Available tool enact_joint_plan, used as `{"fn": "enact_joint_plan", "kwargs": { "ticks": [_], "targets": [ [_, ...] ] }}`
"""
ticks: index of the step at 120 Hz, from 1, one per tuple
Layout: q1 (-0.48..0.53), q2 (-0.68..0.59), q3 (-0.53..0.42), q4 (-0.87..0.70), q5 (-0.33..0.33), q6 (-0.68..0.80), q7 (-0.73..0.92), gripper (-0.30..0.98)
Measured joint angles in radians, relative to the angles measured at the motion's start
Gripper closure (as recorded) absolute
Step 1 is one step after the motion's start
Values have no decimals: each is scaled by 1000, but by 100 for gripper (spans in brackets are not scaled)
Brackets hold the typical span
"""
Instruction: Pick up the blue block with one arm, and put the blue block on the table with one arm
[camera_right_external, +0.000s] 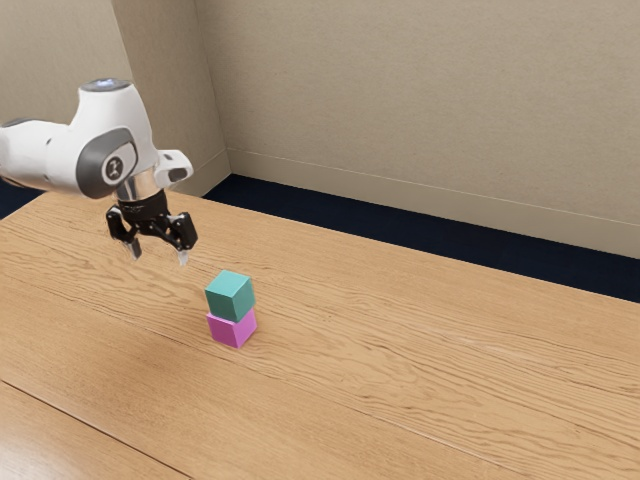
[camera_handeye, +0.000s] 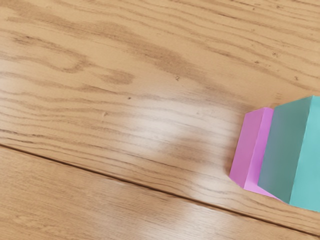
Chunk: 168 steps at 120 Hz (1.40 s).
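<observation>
Judged step: approach. I should centre the gripper (camera_right_external: 160, 256) over the blue block (camera_right_external: 230, 298), align square to its sides, and grip clear of the pink block (camera_right_external: 232, 328) to avoid dragging it. Gripper found spread and empty. Blue block stacked on the pink, lower, toward the exterior view's right.

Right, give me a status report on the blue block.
Gripper open, empty, over table. Blue block, teal-looking, stacked on pink block. Nothing seen on top of it.
</observation>
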Motion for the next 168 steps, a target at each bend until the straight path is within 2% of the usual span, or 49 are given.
{"fn": "enact_joint_plan", "kwargs": {
  "ticks": [47,67,80,112,168],
  "targets": [
    [-33,131,-26,98,-142,32,289,0],
    [-36,171,-33,102,-231,42,366,0],
    [-37,172,-33,99,-265,46,399,0],
    [-39,158,-41,62,-285,50,446,0],
    [-39,174,-68,62,-243,82,405,0]
  ]
}}
